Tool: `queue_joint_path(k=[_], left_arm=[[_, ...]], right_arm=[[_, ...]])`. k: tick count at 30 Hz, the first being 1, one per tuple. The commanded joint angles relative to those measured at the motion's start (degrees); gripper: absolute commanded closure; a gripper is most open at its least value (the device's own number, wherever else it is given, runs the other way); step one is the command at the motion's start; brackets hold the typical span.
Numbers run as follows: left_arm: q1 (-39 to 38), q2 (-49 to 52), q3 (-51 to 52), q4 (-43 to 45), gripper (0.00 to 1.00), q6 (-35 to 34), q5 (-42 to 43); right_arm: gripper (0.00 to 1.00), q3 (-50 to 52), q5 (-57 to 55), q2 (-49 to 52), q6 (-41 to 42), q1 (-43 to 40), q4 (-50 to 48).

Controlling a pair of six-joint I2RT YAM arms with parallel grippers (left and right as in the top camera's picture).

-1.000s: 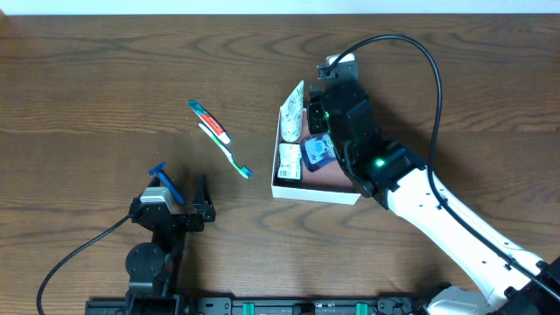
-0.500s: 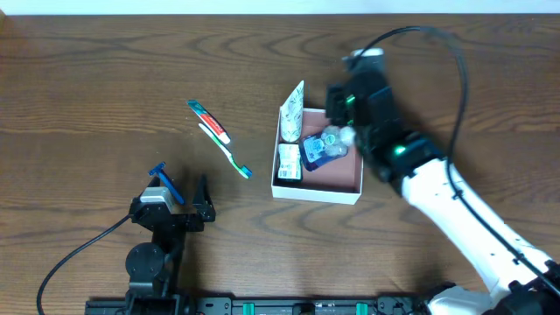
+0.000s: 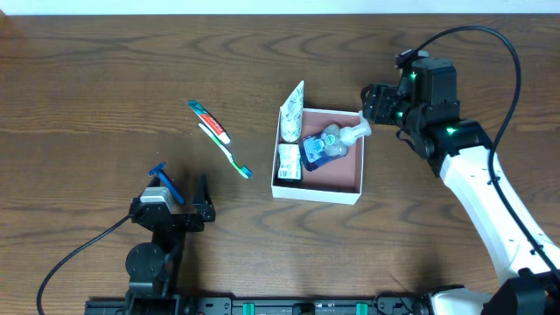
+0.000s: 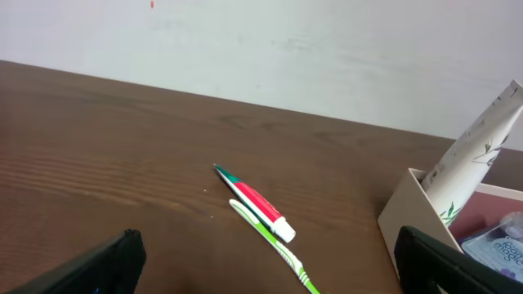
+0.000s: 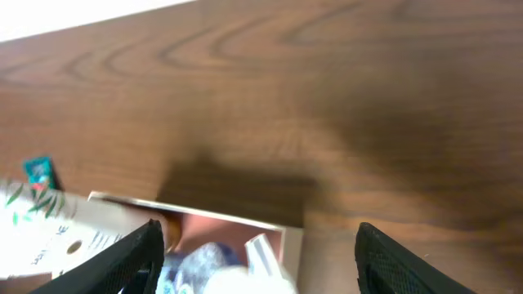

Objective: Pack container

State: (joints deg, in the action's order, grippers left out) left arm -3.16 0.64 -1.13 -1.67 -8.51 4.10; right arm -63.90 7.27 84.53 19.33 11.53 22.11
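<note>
Container [image 4: 404, 208]: cut by the right edge in the left wrist view; blurred and cut by the bottom edge in the right wrist view.
Tube [image 4: 478, 147]: tip runs past the right edge.
Toothbrush [image 4: 265, 233]: lower end cut by the bottom edge.
Bottle [image 5: 208, 261]: blurred, cut by the bottom edge.
Box [image 3: 290, 162]: print too small to read.
Left pincer [image 4: 270, 265]: only dark finger ends, at the bottom corners.
Right pincer [image 5: 257, 245]: the same, blurred.

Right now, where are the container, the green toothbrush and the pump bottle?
container [image 3: 338, 175]: overhead view, bare inner floor.
green toothbrush [image 3: 229, 154]: overhead view, middle of the handle.
pump bottle [image 3: 320, 150]: overhead view, blue body.
</note>
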Motion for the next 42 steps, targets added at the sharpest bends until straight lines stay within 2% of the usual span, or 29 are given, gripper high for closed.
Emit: queue_joint_path(k=[1, 18, 24, 35, 42], left_arm=[[-0.13, -0.02, 0.90, -2.08, 0.02, 0.98, 0.66], [-0.13, -0.02, 0.90, -2.08, 0.02, 1.01, 0.63], [-0.13, -0.02, 0.90, -2.08, 0.02, 0.98, 0.63], [-0.13, -0.02, 0.90, -2.08, 0.02, 0.98, 0.63], [-0.13, -0.02, 0.90, -2.08, 0.02, 0.98, 0.63]], right_arm=[[0.28, 0.37, 4.44, 1.88, -2.29, -0.37, 1.09], [0.35, 0.48, 7.34, 10.23, -5.27, -0.37, 2.82], [0.43, 0.50, 7.48, 10.88, -5.25, -0.37, 3.10], [0.44, 0.90, 7.80, 11.02, -5.27, -0.37, 4.11], [0.51, 0.92, 7.82, 11.02, -5.25, -0.37, 4.37]])
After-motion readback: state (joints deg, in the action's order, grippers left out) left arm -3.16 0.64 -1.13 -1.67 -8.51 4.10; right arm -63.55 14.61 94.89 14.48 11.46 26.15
